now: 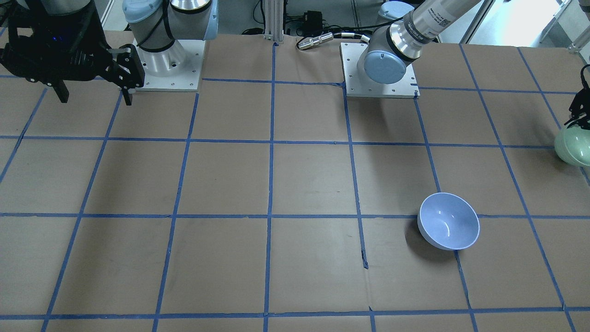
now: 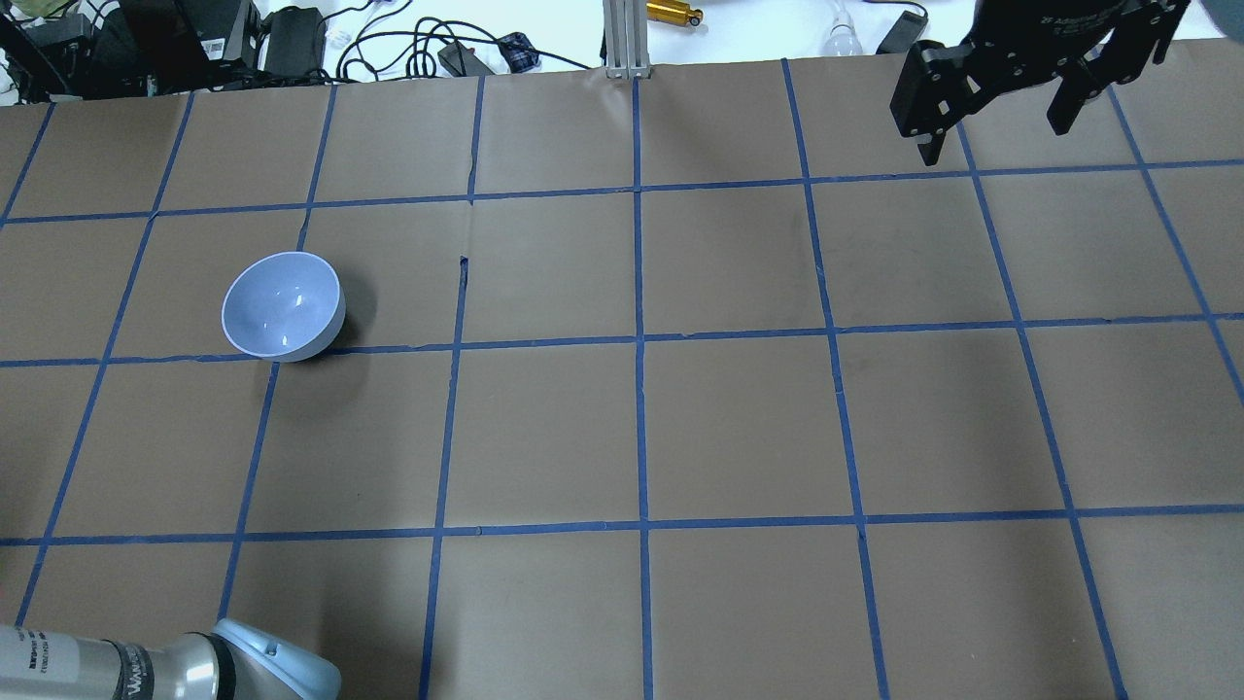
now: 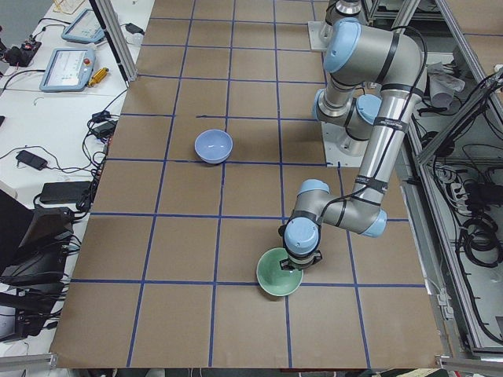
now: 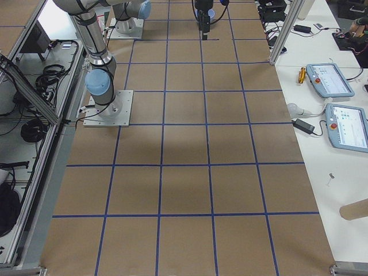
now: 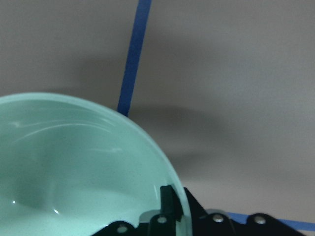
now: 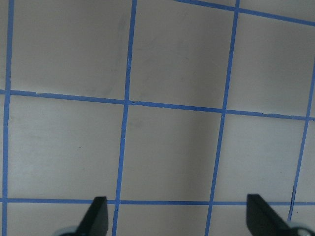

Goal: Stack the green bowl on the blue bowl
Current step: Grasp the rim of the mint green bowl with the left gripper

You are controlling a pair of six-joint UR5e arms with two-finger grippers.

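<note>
The green bowl [image 5: 74, 177] hangs from my left gripper [image 5: 181, 206], which is shut on its rim, one finger inside and one outside. It shows at the right edge of the front view [image 1: 574, 147] under the gripper [image 1: 581, 121], and in the left side view [image 3: 279, 273] near the table's left end, just above the paper. The blue bowl [image 1: 448, 221] stands upright and empty on the table, apart from it; it also shows in the overhead view [image 2: 282, 306] and the left side view [image 3: 213, 145]. My right gripper [image 2: 996, 126] is open and empty, raised at the far right.
Brown paper with a blue tape grid [image 2: 639, 340] covers the table. The arm bases stand on plates [image 1: 380, 69] at the robot's edge. Cables and devices [image 2: 428, 49] lie beyond the far edge. The right wrist view shows only bare grid [image 6: 172, 123].
</note>
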